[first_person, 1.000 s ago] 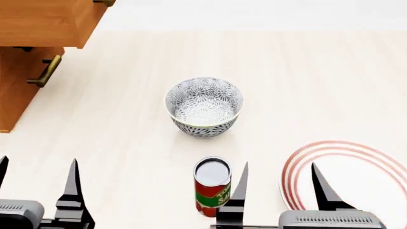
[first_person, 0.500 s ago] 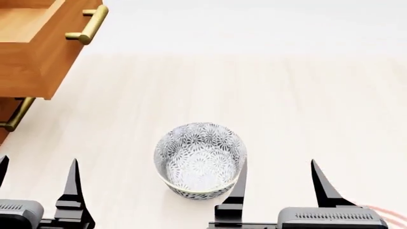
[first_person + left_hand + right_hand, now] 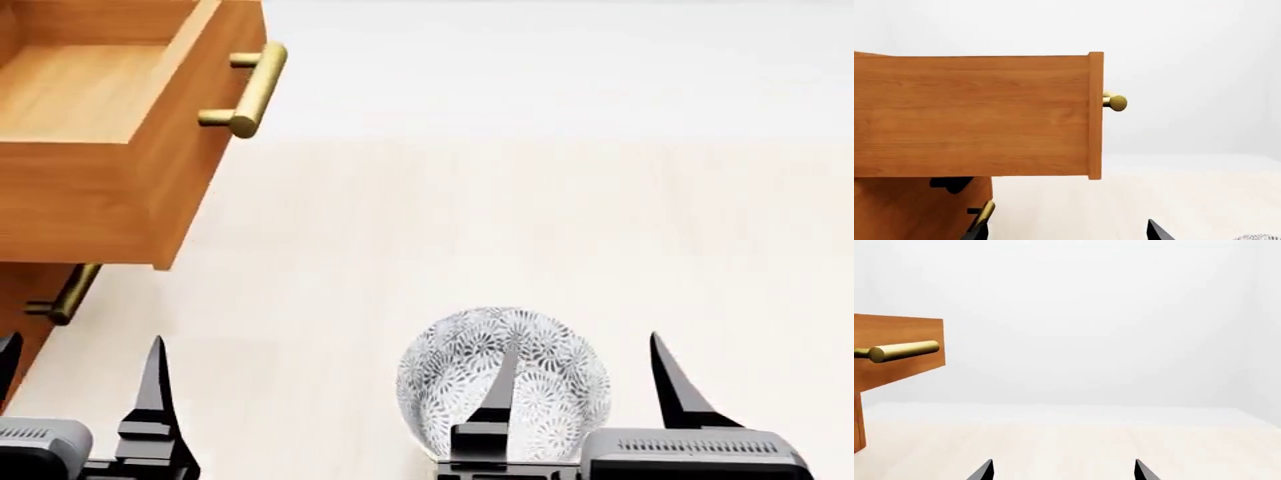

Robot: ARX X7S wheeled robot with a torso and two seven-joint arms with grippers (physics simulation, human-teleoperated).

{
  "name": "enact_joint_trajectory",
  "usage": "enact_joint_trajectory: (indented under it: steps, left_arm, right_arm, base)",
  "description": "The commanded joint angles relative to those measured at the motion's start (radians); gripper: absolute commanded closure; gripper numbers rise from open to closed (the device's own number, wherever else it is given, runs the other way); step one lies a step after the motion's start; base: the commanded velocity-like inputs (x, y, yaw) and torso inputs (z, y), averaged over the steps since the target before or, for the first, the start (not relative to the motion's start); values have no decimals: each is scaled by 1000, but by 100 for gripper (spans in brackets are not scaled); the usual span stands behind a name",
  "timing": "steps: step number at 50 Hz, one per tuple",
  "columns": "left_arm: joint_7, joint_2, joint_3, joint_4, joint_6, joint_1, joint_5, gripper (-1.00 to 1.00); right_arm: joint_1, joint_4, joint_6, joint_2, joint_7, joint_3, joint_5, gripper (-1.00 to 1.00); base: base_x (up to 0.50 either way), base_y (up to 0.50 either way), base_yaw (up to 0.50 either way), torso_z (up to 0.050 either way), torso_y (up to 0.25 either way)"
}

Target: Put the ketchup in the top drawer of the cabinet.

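Observation:
The ketchup is out of view in every frame. The top drawer [image 3: 94, 90] stands pulled out of the cabinet [image 3: 16, 310] at the far left, its bare wooden inside showing and its brass handle [image 3: 247, 90] facing right. The left wrist view shows the top drawer [image 3: 974, 115] side-on, overhanging the cabinet [image 3: 914, 210]. In the right wrist view the top drawer [image 3: 894, 350] front sits at the left edge. My left gripper [image 3: 80, 360] [image 3: 1066, 230] is open and empty, short of the cabinet. My right gripper [image 3: 583, 345] [image 3: 1063, 467] is open and empty, above the bowl.
A patterned grey-white bowl [image 3: 505, 385] sits on the pale table [image 3: 534, 220] under my right gripper's left finger. The lower drawer's brass handle [image 3: 64, 295] shows beneath the open drawer. The bowl [image 3: 1257, 237] rim peeks into the left wrist view.
The head view has shifted: the bowl slid toward the near edge, more of the open drawer came into view, and the ketchup can and striped plate dropped out of frame. Both grippers stay open.

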Motion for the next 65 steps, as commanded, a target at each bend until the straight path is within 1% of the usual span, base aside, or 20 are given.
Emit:
enact_joint_trajectory:
  steps: [1,34,39,40,45,57,65]
  left_arm:
    - [-9,-7,7,-12,7,-2,-5,-100]
    - [-29,-27,29,-35,24,-8,-16,-100]
    - [-30,-30,24,-40,30,-8,-23,-100]
    - [-34,-26,42,-29,26,-9,-15,-100]
    - [-39,-27,47,-27,24,-10,-15,-100]
    - [-49,-30,62,-28,27,-9,-15,-100]
    - [-54,-36,59,-29,29,-5,-23,-100]
  right_arm:
    - [1,17,-9,7,7,-8,7,-100]
    - [6,31,-16,28,32,-25,24,-100]
    - [9,27,-19,29,32,-26,33,-100]
    - [-73,-77,-13,139,-4,112,70,-100]
    - [-68,-101,19,164,1,160,91,-100]
    - [-104,-125,25,206,-15,282,160,-100]
    - [-114,-159,80,263,-24,359,195,-100]
  base:
    - [0,500,0,0,0]
    - [0,500,0,0,0]
    - [0,0,0,0,0]
    - [0,0,0,0,0]
    - [0,0,0,0,0]
    - [0,0,0,0,0]
    - [0,0,0,0,0]
